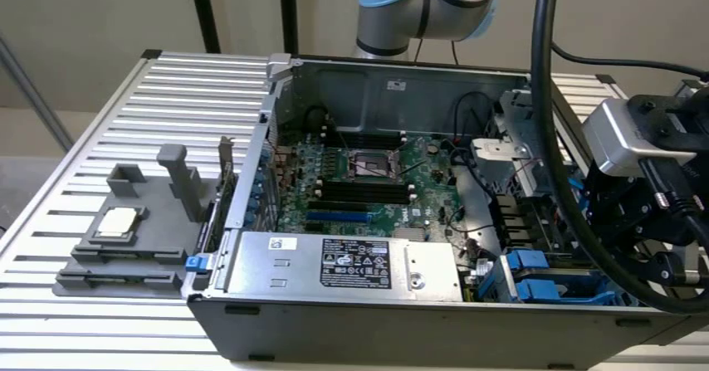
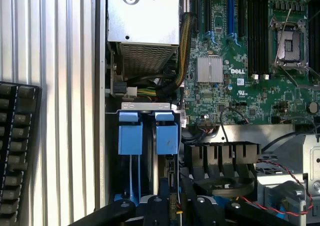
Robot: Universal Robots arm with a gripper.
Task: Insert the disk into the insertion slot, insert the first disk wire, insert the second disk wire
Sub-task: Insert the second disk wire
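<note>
The open computer case point(image 1: 443, 321) lies on the slatted metal table point(image 1: 188, 97), with the motherboard point(image 1: 366, 180) facing up. The silver power-supply box point(image 1: 344, 263) runs along its near wall in the exterior view. The insertion slot point(image 1: 543, 281) sits in the near corner of the case, at the exterior view's right, just beside the power-supply box. Two blue latch tabs point(image 2: 129, 133) stand side by side in it, with a narrow pale edge between them. Whether that edge is the disk cannot be told, and neither can whether the disk is seated. The arm reaches over the case from behind, and its wrist hangs above the slot corner amid thick black cables point(image 1: 554, 139). The claw point(image 2: 167, 208) hovers directly over the slot, close to the tabs. Its black parts are near each other, but whether it grips anything cannot be told. A grey fixture point(image 1: 133, 238) rests on the table, right beside the case at the exterior view's left. A dark keyboard point(image 2: 17, 151) lies on the table outside the case wall.
</note>
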